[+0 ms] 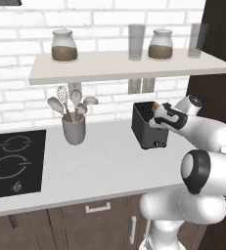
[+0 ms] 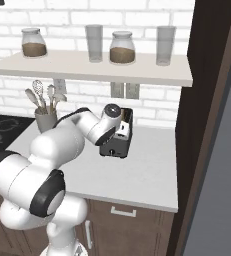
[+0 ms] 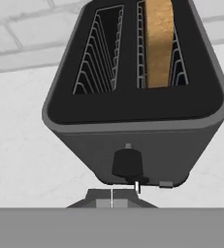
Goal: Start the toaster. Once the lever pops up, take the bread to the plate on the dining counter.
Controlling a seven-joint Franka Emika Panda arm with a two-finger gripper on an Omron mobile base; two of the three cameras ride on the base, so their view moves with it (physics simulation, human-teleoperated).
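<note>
Tool (image 3: 112,199) closed, seemingly at toaster (image 3: 133,97) lever; bread (image 3: 158,43) in slot.

Bright, even, soft-edged rendered light

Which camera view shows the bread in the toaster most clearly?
The hand view is best: the bread stands upright in one slot of the toaster, and the other slot is empty. In the left base view only a small golden corner shows beside the hand. In the right base view the arm covers part of the slots, so I can make out only a strip of the bread.
</note>
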